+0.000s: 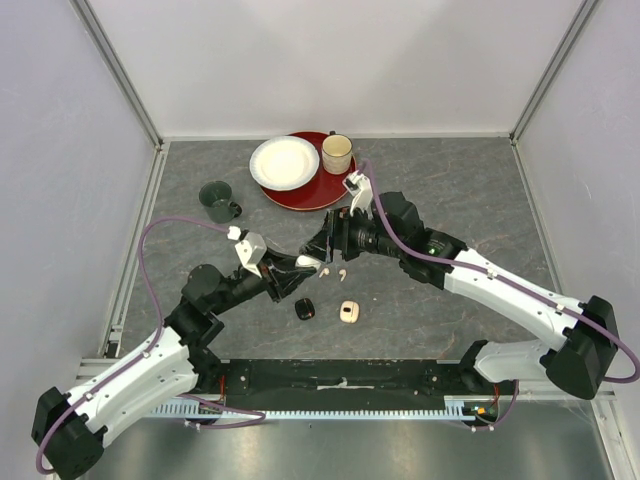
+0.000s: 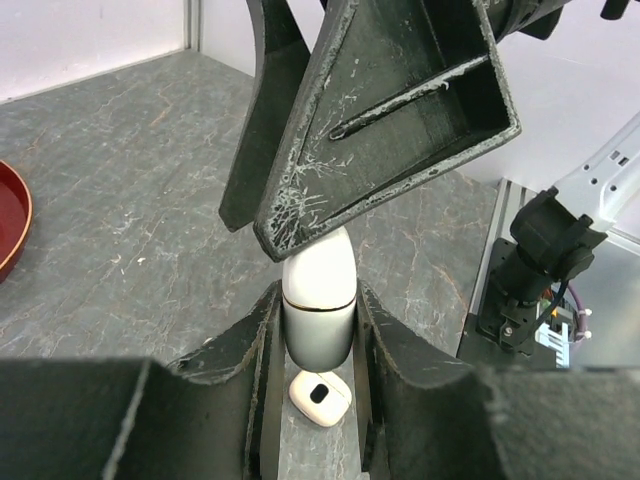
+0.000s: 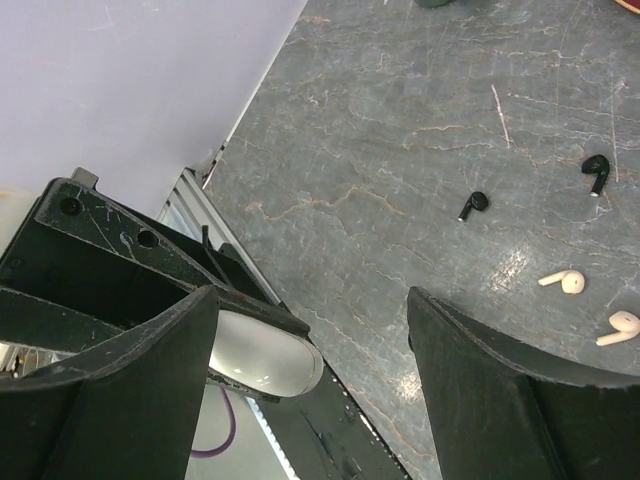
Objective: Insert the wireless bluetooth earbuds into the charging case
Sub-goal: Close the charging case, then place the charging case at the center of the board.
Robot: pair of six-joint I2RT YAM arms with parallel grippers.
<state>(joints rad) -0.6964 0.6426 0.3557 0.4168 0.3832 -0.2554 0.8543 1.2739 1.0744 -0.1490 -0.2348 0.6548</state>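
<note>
Where the tabletop (image 1: 450, 190) lay nearest the arm bases: a small rounded plastic black case (image 1: 305, 309) and a rounded plastic pinkish-beige case (image 1: 348, 313) sat just beside each other, not touching.
Loose, light: two tiny stemmed, comma-shaped pale earbuds (image 1: 325, 270) lay near each other on the bare tabletop, just beyond those two cases and outside them.
Loose, dark: two tiny stemmed black earbuds (image 3: 473, 204) lay on the bare tabletop, apart from each other, past the pale earbuds in the right wrist view.
Left arm: the left gripper (image 1: 308, 264) was closed narrow on a smooth, pebble-shaped white case (image 2: 320, 310), a finger pressed to each side, with the pinkish-beige case seen below it.
Held thing: the white case was off the tabletop, a thin seam line round its middle, its free rounded end toward the other arm.
Right arm: the right gripper (image 1: 330, 242) stood spread wide and held nothing; one finger (image 2: 380, 110) sat right at the free end of the white case, but contact could not be told.
Far left: a dark green mug (image 1: 215, 198) stood alone.
Far edge: a round red tray (image 1: 310, 195) carried a white plate (image 1: 284, 162) and a beige cup (image 1: 337, 153).
</note>
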